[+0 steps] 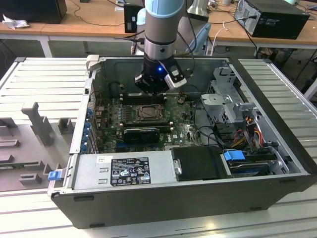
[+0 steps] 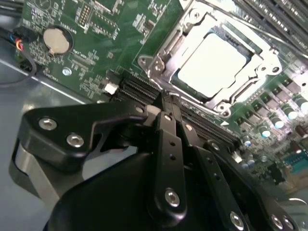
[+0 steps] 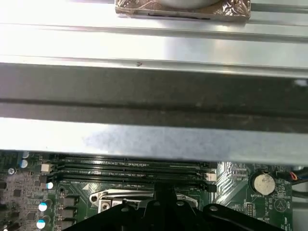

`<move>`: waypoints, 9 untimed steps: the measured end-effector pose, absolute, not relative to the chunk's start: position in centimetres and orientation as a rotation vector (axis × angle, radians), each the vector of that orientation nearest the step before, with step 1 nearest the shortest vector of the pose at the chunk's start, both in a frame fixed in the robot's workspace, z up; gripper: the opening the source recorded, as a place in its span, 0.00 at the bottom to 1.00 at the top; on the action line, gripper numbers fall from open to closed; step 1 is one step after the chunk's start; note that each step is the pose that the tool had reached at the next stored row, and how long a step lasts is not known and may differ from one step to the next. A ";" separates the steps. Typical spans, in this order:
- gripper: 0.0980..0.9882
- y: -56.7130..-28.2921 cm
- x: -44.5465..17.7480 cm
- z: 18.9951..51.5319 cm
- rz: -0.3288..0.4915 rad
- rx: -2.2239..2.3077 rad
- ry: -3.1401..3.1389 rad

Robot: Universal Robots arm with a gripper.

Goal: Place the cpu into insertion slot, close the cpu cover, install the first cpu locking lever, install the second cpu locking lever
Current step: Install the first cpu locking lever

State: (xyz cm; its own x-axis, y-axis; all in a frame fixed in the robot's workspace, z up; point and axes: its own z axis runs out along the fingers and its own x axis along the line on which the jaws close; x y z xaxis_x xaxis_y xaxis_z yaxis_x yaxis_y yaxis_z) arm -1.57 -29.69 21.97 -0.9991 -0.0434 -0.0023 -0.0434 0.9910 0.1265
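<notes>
Open computer case [image 1: 277, 191] set on a pale ribbed metal work surface [image 1: 44, 82], in the exterior view. Wooden benches [image 1: 89, 22] behind, carrying cables and dark equipment boxes. Grey moulded fixtures [image 1: 37, 124] on the surface toward the exterior view's left. Inside the case: green motherboard [image 1: 185, 131], silver power supply [image 1: 124, 171] along the near wall, drive bay with blue tabs [image 1: 235, 154] toward the exterior view's right.

Arm lowered into the case; gripper [image 1: 151, 88] hanging above the board, just beyond the insertion slot [image 1: 147, 113], beside the long black memory slots [image 3: 130, 168].

In the second wrist view, fingers [image 2: 166, 120] drawn together into one narrow black stack with no gap visible; nothing seen clamped between them. Tips close over a dark connector row, near the edge of the socket; contact with the board cannot be told.

Cpu [image 2: 211, 65] seated flat in the insertion slot [image 2: 154, 65], pale face exposed and glaring. Cpu cover [image 2: 262, 57] lying down around the chip as a silvery frame, chip showing through its central window. Round coin cell [image 2: 57, 39] well apart on the board.
</notes>
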 end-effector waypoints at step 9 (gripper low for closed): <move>0.01 -30.0 -1.6 22.0 -0.199 0.068 -3.134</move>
